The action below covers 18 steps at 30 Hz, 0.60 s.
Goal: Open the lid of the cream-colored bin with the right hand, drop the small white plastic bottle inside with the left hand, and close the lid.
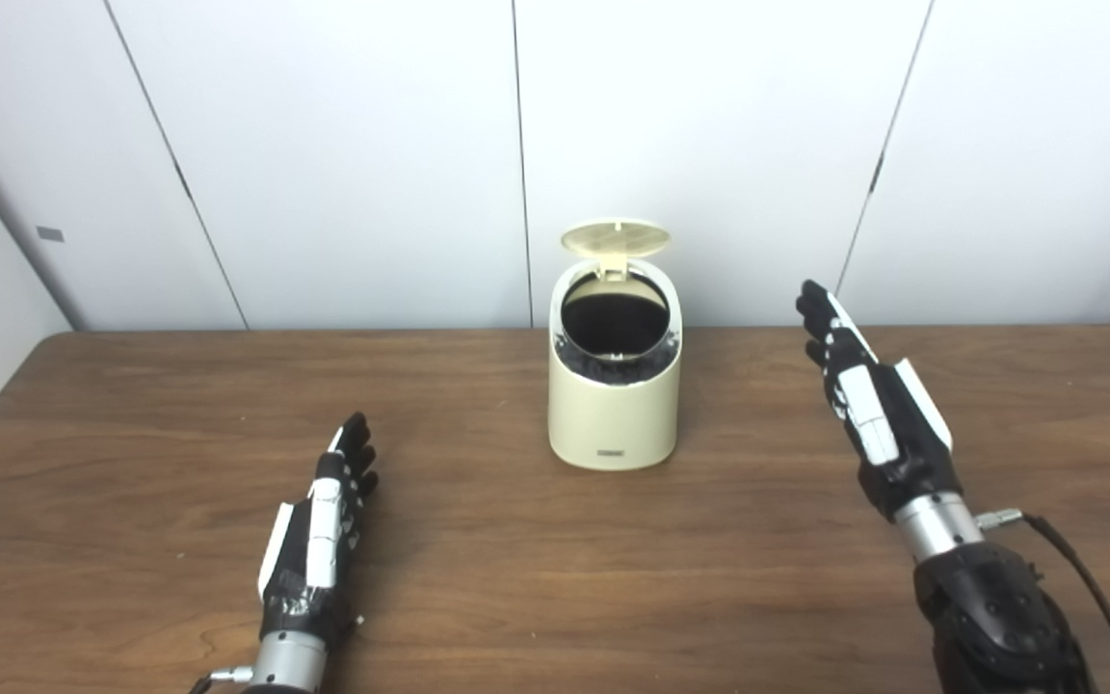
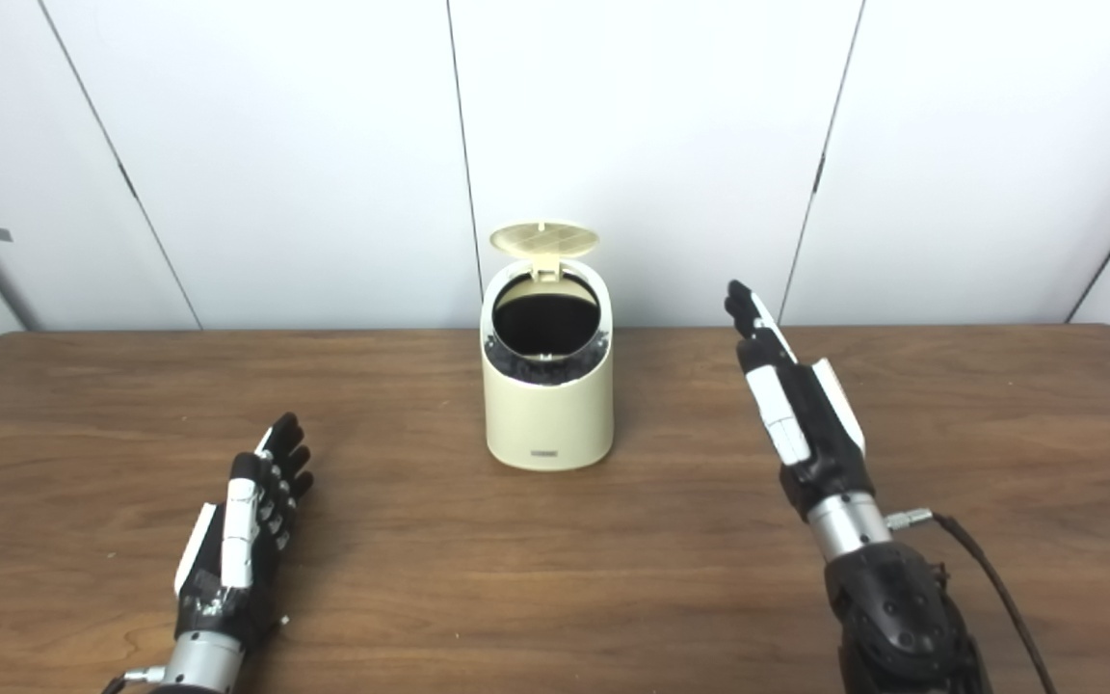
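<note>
The cream-colored bin (image 1: 615, 410) stands upright at the middle of the wooden table (image 1: 478, 569). Its round lid (image 1: 616, 238) is swung up at the back, and the dark inside shows. My left hand (image 1: 322, 530) is open and empty, low over the table to the front left of the bin. My right hand (image 1: 868, 395) is open and empty, raised to the right of the bin with its fingers straight and pointing away from me. No small white bottle shows in either view.
White wall panels (image 1: 709, 145) stand right behind the table's far edge. A black cable (image 1: 1085, 578) runs from my right wrist.
</note>
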### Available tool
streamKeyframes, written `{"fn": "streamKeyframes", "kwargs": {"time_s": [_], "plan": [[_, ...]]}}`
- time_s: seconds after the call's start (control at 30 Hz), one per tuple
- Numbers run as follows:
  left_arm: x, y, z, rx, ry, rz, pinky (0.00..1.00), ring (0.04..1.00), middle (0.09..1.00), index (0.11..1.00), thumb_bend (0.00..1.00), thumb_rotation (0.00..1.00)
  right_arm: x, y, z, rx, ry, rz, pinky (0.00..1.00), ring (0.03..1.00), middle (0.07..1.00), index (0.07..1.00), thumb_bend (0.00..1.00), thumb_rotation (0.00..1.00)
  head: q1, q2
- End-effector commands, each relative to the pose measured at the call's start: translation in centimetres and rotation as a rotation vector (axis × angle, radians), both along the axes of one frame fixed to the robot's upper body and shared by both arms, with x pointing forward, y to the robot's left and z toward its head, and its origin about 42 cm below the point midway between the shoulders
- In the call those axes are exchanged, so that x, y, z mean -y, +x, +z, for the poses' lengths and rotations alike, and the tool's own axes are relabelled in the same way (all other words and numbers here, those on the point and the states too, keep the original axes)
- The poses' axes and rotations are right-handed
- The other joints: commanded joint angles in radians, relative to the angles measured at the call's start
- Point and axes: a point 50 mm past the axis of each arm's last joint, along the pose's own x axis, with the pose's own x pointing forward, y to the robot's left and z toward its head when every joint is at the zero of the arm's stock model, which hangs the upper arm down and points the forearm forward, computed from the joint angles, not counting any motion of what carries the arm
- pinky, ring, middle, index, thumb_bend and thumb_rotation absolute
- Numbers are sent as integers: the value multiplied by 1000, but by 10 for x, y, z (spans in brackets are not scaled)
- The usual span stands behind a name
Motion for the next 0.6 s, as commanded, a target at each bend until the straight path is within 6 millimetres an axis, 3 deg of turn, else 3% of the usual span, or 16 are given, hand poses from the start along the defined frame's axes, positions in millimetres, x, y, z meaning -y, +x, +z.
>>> {"fn": "streamKeyframes", "kwargs": {"time_s": [0.0,0.4,0.57], "plan": [[2,1,-9,-1,7,4,1000,1000,1000,1000,621,1000,-12,10,42,107,-30,36,1000,1000,982,952,680,995,-2,1],[3,-2,-20,-21,28,-17,1000,1000,1000,1000,614,1000,-47,50,96,196,-333,36,925,960,951,882,625,1000,-6,1],[4,-3,-21,-25,31,-22,1000,1000,1000,1000,625,1000,-60,65,111,210,-409,53,965,980,961,870,616,1000,-7,1]]}}
